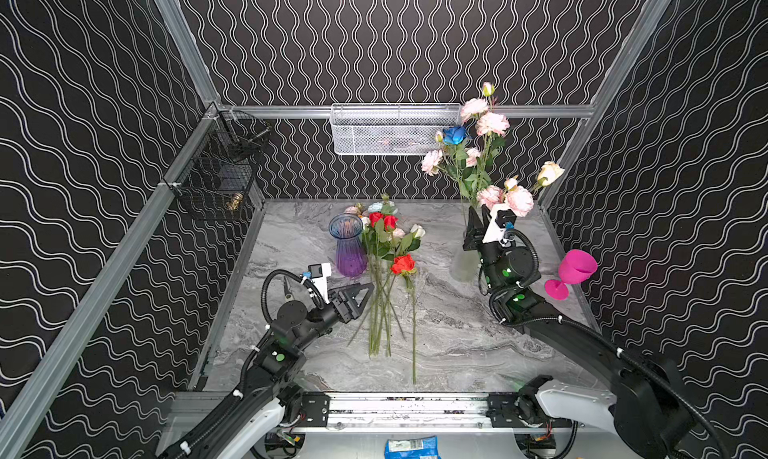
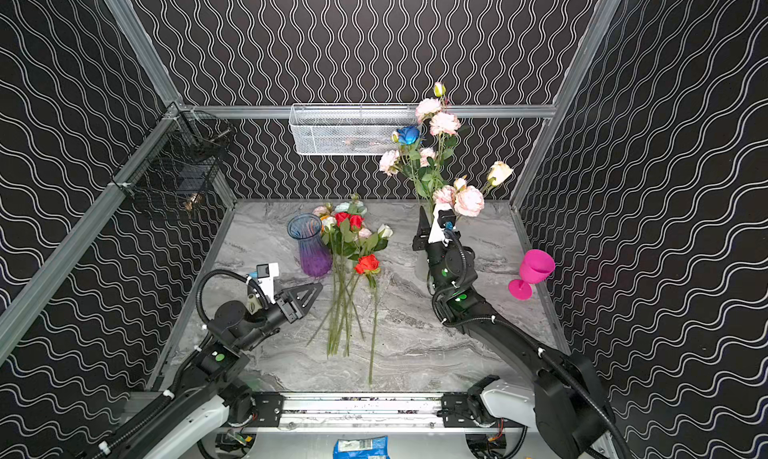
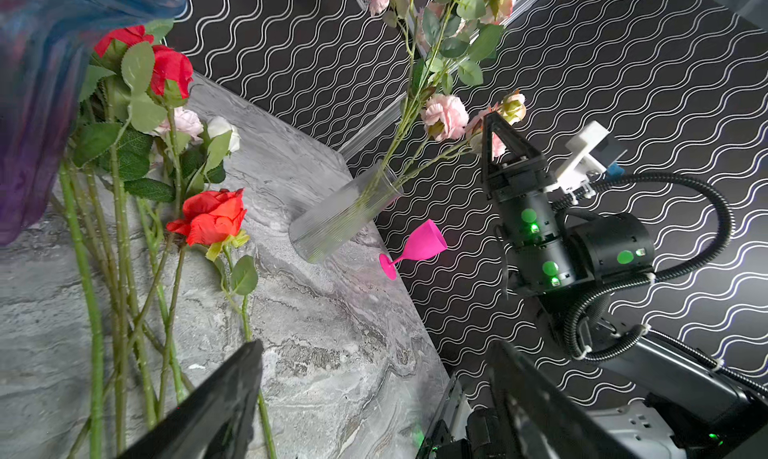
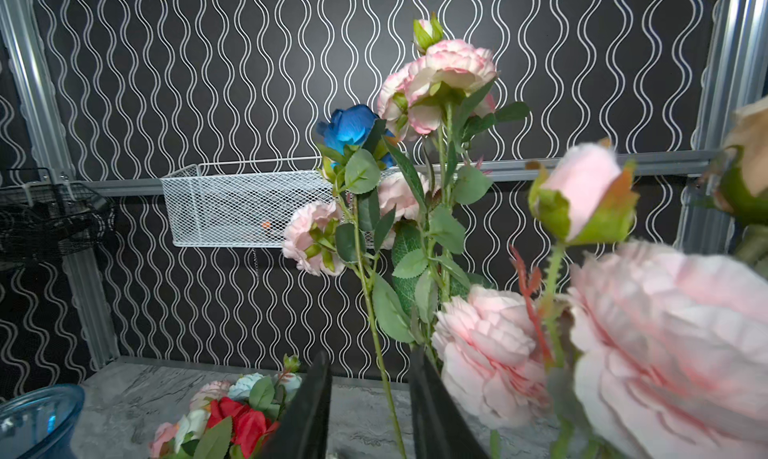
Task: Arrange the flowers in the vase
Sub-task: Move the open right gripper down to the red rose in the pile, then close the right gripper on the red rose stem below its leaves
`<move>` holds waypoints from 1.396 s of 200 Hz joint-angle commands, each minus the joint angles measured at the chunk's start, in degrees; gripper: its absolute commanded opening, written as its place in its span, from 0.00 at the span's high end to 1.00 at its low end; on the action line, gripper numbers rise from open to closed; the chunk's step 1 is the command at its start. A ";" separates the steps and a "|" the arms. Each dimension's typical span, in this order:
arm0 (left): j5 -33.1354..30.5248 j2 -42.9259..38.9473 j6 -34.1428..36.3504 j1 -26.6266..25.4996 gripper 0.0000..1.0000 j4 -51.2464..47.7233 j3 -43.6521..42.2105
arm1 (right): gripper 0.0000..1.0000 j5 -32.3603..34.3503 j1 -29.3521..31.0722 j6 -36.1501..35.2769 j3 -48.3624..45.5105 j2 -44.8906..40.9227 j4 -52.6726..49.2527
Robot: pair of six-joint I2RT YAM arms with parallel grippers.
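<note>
A clear ribbed vase (image 1: 463,265) stands at the right and holds pink sprays (image 1: 492,124), a blue rose (image 1: 455,134) and a cream bud (image 1: 550,172). My right gripper (image 1: 478,209) is just above its mouth. In the right wrist view the gripper (image 4: 370,361) is open, with the blue rose's stem (image 4: 386,378) standing free between the fingers. More flowers (image 1: 386,236) lie in a bunch on the marble table, including red, white, pale-blue blooms and an orange-red rose (image 1: 403,265). My left gripper (image 1: 368,297) is open beside their stems (image 3: 120,294), holding nothing.
A blue-to-purple glass vase (image 1: 348,245) stands empty left of the bunch. A pink goblet (image 1: 575,270) is by the right wall. A white mesh basket (image 1: 390,130) hangs on the back wall and a black wire basket (image 1: 220,166) on the left wall.
</note>
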 commanded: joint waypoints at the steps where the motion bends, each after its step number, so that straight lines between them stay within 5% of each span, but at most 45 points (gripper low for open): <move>1: -8.44 -6.22 1.70 -0.14 0.14 -12.94 2.23 | 0.66 3.62 3.65 -0.53 2.35 -3.65 -9.10; 27: -19.55 -16.23 3.68 0.00 0.10 -30.20 5.04 | 0.65 8.45 9.95 -1.20 0.65 -8.02 -12.88; 58: -26.72 -20.88 -0.04 -0.07 0.08 -43.99 5.94 | 0.66 4.62 12.42 12.19 0.83 -9.00 -26.66; 75: -23.75 -20.36 -1.41 -0.06 0.07 -44.53 5.20 | 0.65 0.36 13.45 18.72 1.92 -5.81 -35.09; 108: -18.35 -17.12 -2.53 -0.05 0.09 -42.09 3.70 | 0.59 -6.18 16.05 20.87 4.29 4.46 -44.27; 188: -16.58 -16.46 -2.50 -0.01 0.09 -42.20 2.66 | 0.50 -8.74 16.24 25.88 17.80 31.11 -57.29; 279: -16.73 -18.15 -1.13 0.00 0.09 -43.95 3.16 | 0.56 -12.39 14.34 29.39 17.46 37.78 -57.47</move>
